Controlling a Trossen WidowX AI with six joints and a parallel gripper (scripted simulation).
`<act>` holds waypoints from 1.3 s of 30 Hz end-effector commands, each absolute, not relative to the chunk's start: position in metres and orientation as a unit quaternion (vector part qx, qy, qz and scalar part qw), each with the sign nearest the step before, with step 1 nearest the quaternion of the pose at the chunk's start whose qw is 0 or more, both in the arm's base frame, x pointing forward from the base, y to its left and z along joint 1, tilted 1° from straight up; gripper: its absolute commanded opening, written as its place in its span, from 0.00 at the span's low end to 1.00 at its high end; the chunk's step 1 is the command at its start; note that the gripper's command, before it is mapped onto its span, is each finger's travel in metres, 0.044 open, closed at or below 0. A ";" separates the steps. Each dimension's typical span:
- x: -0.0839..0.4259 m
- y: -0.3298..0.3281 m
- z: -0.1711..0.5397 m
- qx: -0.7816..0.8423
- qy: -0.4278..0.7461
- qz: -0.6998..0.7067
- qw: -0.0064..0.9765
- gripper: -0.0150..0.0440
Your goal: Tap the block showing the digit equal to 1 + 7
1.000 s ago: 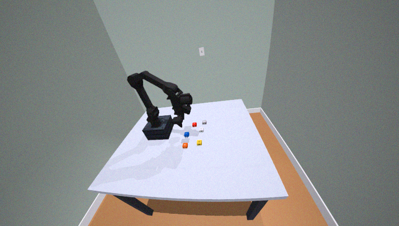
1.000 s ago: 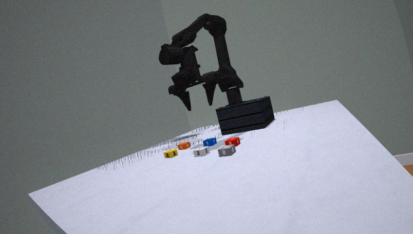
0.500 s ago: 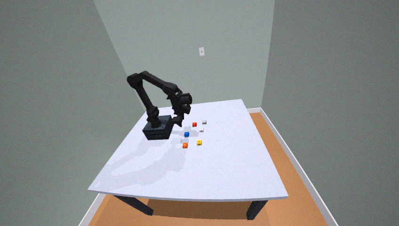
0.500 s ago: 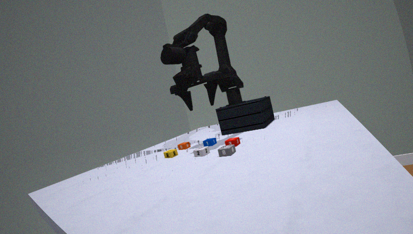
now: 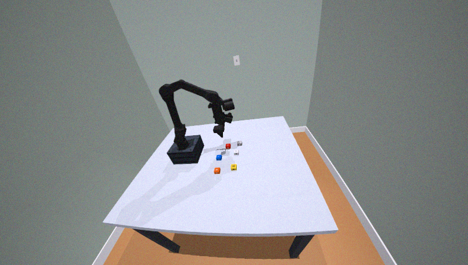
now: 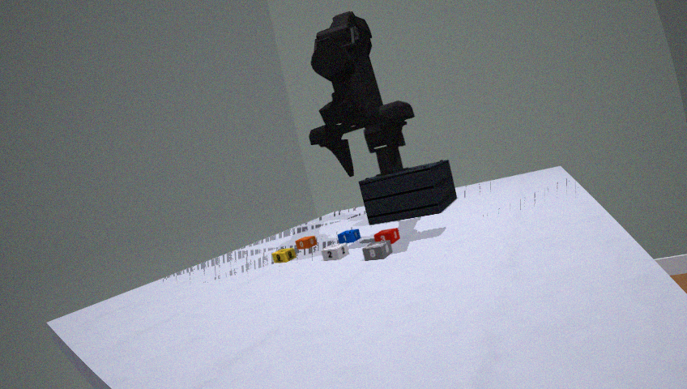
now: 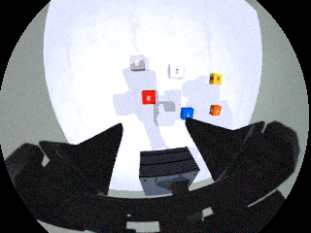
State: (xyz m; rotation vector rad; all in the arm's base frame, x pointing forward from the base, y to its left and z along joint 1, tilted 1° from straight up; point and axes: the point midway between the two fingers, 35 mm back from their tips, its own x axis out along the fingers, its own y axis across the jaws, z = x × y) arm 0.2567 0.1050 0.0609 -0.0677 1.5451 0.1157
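Note:
Six small blocks lie in a cluster on the white table (image 5: 262, 196) (image 6: 482, 298). The grey block (image 5: 239, 143) (image 6: 376, 250) (image 7: 136, 62) shows an 8. Near it are a red block (image 5: 227, 146) (image 6: 386, 235) (image 7: 148, 97), a white block (image 5: 235, 152) (image 6: 334, 251) (image 7: 175, 70) with a 2, a blue block (image 5: 218, 157) (image 6: 348, 235) (image 7: 187, 115), an orange block (image 5: 217, 170) (image 6: 305, 241) (image 7: 216, 111) and a yellow block (image 5: 233, 167) (image 6: 283, 254) (image 7: 217, 80). My gripper (image 5: 219, 131) (image 6: 369, 168) (image 7: 155, 123) is open and empty. It hangs well above the table, on the base side of the red block, touching nothing.
The arm's black base (image 5: 185, 152) (image 6: 407, 192) (image 7: 169, 171) stands on the table just behind the cluster. The blocks lie close together, the red one nearest the grey one. The table stands in a room corner with grey-green walls.

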 end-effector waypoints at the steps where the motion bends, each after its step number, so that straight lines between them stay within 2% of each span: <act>1: 0.259 0.116 0.062 -0.025 0.696 0.046 0.716 0.93; 19: 0.261 0.116 0.063 -0.025 0.696 0.046 0.716 0.93; 29: 0.344 0.135 0.067 -0.024 0.694 0.047 0.718 0.93; 39: 0.346 0.135 0.067 -0.024 0.694 0.047 0.718 0.93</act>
